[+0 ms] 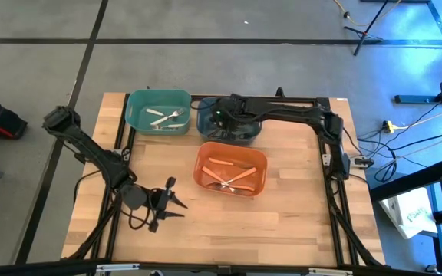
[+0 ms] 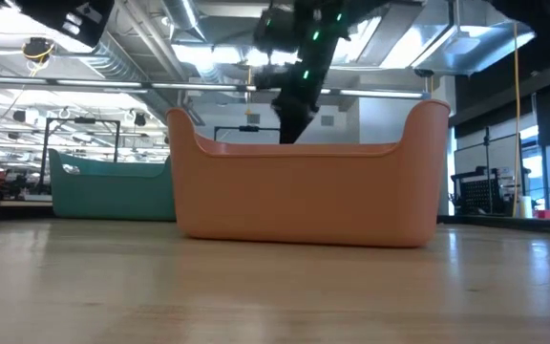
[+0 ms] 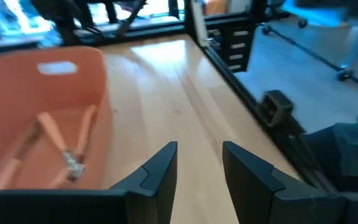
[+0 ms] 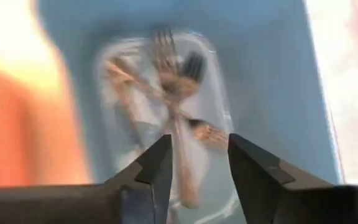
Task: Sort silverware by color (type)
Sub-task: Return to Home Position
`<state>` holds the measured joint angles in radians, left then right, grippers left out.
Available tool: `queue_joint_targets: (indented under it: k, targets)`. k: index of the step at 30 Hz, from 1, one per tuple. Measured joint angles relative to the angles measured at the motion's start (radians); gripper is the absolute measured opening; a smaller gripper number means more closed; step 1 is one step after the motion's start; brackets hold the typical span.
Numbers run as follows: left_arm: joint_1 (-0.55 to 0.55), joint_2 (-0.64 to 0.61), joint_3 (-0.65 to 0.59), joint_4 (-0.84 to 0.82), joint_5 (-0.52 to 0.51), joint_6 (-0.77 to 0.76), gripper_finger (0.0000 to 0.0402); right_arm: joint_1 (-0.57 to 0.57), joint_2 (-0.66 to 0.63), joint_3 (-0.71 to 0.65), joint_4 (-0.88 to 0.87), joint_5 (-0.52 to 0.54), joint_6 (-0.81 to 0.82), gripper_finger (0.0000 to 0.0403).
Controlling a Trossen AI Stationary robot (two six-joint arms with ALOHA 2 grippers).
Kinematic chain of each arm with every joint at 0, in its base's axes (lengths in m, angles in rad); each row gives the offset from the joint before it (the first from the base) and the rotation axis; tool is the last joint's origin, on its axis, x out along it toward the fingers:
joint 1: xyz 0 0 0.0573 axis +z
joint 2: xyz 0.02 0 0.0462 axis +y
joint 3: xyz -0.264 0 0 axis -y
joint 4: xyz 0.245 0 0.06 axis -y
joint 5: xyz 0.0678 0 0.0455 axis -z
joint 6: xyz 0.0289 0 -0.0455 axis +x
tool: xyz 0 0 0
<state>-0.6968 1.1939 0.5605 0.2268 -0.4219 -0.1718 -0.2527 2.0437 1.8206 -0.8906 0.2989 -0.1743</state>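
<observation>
Three bins stand on the wooden table. The teal bin [image 1: 158, 111] holds white utensils [image 1: 167, 119]. In the orange bin [image 1: 231, 169] lie orange-handled utensils [image 3: 64, 146]. The blue-grey bin [image 1: 240, 130] holds dark, shiny forks [image 4: 173, 81], blurred in the right wrist view. My right gripper [image 4: 197, 146] is open and points down into the blue-grey bin, well above the forks [image 1: 225, 119]. My left gripper [image 3: 199, 149] is open and hovers over bare table left of the orange bin [image 1: 176, 198], toward the near edge. My right gripper's open fingers [image 4: 157, 165] are well above the utensils in the blue-grey bin.
Bare wood lies in front of the orange bin [image 2: 308, 186] and along the near edge. A black frame runs along the table's sides [image 1: 336, 184]. Cables and stands lie on the floor beyond the right edge.
</observation>
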Motion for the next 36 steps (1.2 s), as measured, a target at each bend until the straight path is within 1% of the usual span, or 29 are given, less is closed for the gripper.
queue_joint_targets:
  k: [3,6,10,13,16,22,25,30,36]
  targets:
    - [0.037,-0.031,0.015,-0.021,-0.012,0.035,0.0123,0.001,-0.063,0.001,-0.044,-0.083,0.037,0.0144]
    - [0.075,-0.09,0.017,-0.055,-0.007,0.072,0.0123,0.004,-0.143,-0.023,-0.059,-0.138,0.059,0.0135]
    - [0.127,-0.205,0.017,-0.168,-0.009,0.112,0.0123,0.021,-0.27,-0.127,-0.019,-0.146,0.079,0.0117]
    - [0.176,-0.282,-0.003,-0.192,0.01,0.148,0.0123,0.038,-0.374,-0.266,0.073,-0.177,0.093,0.0104]
    - [0.236,-0.365,-0.052,-0.194,0.046,0.18,0.0123,0.052,-0.488,-0.442,0.2,-0.206,0.108,0.0094]
    - [0.357,-0.549,-0.203,-0.189,0.073,0.178,0.0123,0.052,-0.743,-0.804,0.48,-0.281,0.176,0.0078]
    - [0.395,-0.64,-0.279,-0.191,0.074,0.153,0.0123,0.052,-0.872,-0.966,0.64,-0.301,0.212,0.0071]
    - [0.413,-0.775,-0.383,-0.189,0.071,0.131,0.0117,0.052,-1.033,-1.173,0.847,-0.311,0.248,0.0056]
    - [0.431,-0.879,-0.466,-0.192,0.081,0.129,0.0071,0.052,-1.143,-1.343,1.031,-0.311,0.256,0.0024]
